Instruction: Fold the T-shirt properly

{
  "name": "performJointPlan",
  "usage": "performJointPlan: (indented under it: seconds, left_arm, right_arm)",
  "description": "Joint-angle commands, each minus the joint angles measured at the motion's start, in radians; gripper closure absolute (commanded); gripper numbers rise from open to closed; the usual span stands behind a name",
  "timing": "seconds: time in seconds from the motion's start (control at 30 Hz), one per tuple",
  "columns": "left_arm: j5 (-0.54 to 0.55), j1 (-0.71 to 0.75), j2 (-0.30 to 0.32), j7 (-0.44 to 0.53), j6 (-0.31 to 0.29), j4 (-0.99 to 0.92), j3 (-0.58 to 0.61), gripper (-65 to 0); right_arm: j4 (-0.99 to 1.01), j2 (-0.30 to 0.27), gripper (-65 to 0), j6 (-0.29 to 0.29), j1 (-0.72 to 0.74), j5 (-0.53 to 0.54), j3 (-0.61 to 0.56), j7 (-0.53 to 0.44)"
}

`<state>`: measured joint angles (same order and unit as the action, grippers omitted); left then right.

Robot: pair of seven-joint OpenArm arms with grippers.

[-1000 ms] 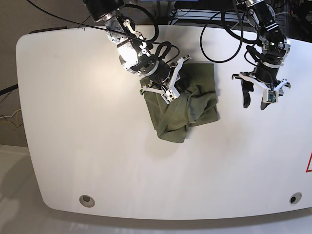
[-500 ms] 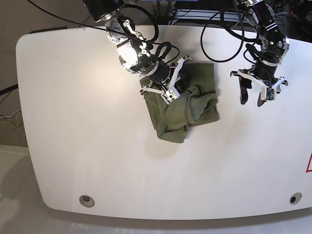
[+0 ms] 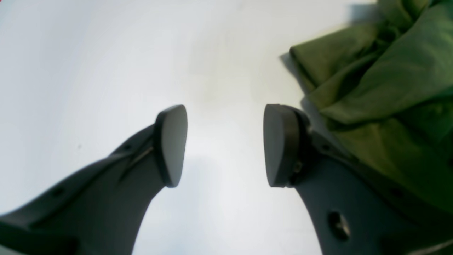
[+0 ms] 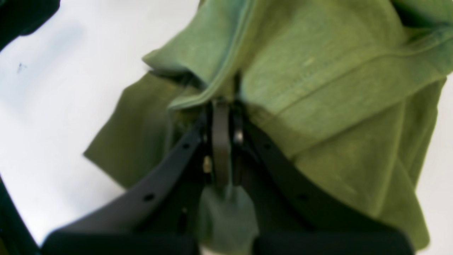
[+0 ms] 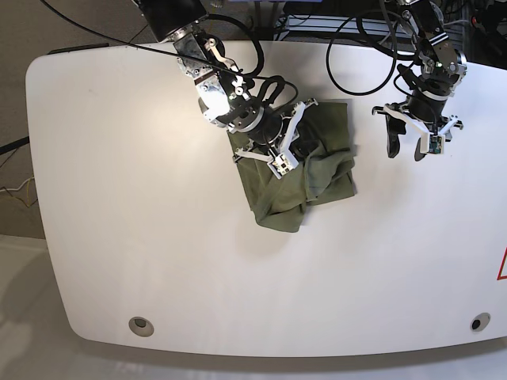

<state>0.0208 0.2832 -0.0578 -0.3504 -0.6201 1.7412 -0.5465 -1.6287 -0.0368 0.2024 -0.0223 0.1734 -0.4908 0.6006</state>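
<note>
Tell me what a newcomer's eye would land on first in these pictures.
First comes the T-shirt, a crumpled olive-green heap on the white table, just above its middle. Next is the right claw, shut and empty above the cloth near the heap's upper left. Off to the shirt's right, the left claw hangs open over bare table, holding nothing.

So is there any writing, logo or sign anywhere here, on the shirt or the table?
No readable text in any view.
T-shirt: plain olive green, no print or label showing.
Table: no words; at its right edge a red triangular mark is cut off by the frame, so it cannot be read.
</note>
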Motion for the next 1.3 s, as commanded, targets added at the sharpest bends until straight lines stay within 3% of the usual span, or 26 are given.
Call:
performJointPlan:
  seconds: [0.0, 0.33, 0.6, 0.67, 1.27]
  left_arm:
    - [0.015, -0.006, 0.005, 0.026, -0.002, 0.016, -0.001, -32.6]
    - [0.015, -0.009, 0.006, 0.026, -0.002, -0.008, 0.009, -32.6]
    - [0.015, -0.008, 0.006, 0.026, 0.003, -0.010, 0.039, -32.6]
    - [0.015, -0.008, 0.006, 0.026, 0.003, -0.010, 0.039, -32.6]
    - [0.015, -0.005, 0.008, 0.026, 0.003, -0.010, 0.038, -32.6]
  right_arm:
    - [-0.077, -0.018, -0.5, 0.002, 0.006, 0.008, 0.004, 0.023]
    - [-0.244, -0.024, -2.3, -0.031, -0.035, 0.008, 0.074, 0.157]
    - [-0.256, -0.028, -24.1, -0.033, -0.058, 0.008, 0.090, 0.177]
    - [-0.256, -0.028, -26.7, -0.033, -0.067, 0.008, 0.088, 0.175]
    - [-0.132, 0.004, -26.8, -0.022, -0.035, 0.005, 0.086, 0.132]
